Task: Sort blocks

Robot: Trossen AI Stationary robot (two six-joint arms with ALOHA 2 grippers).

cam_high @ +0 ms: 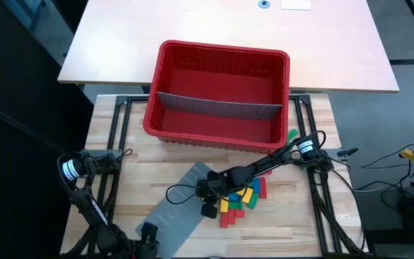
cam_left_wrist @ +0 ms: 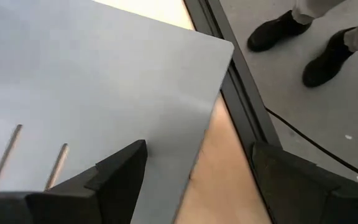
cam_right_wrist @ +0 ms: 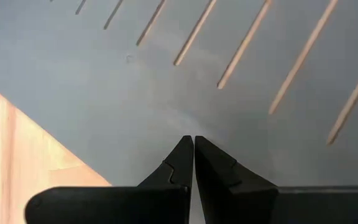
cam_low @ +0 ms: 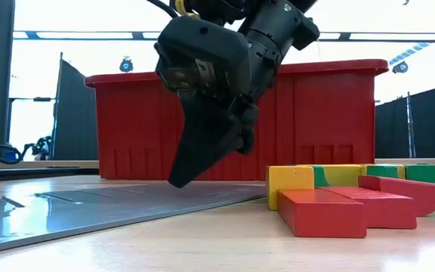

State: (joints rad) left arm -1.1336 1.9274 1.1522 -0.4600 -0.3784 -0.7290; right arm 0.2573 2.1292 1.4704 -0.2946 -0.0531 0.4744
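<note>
Across the far half of the wooden table (cam_high: 293,216), a big red bin (cam_high: 221,54) is set, and it is split lengthwise by a grey slotted divider panel (cam_high: 218,106) standing inside it. No block is seen in either of its two compartments from above. A single green block (cam_high: 292,134) lies on the table just outside the bin's near right corner.

The blocks (cam_high: 241,200), a small heap of red, yellow, green and blue bricks, are gathered on the table in front of the bin, near the right edge of a second flat grey slotted panel (cam_high: 182,208) that lies on the wood. In the low view, red and yellow bricks (cam_low: 331,204) are seen resting on the table surface beside that panel.

The right gripper (cam_right_wrist: 194,146) is held low over the flat panel just beside the heap, its two fingers pressed together with nothing between them. The left gripper (cam_left_wrist: 197,165) is parked at the near edge of the same panel, its fingers spread apart and empty. Beyond the table edge, a person's dark shoes (cam_left_wrist: 303,43) are seen on the floor.
</note>
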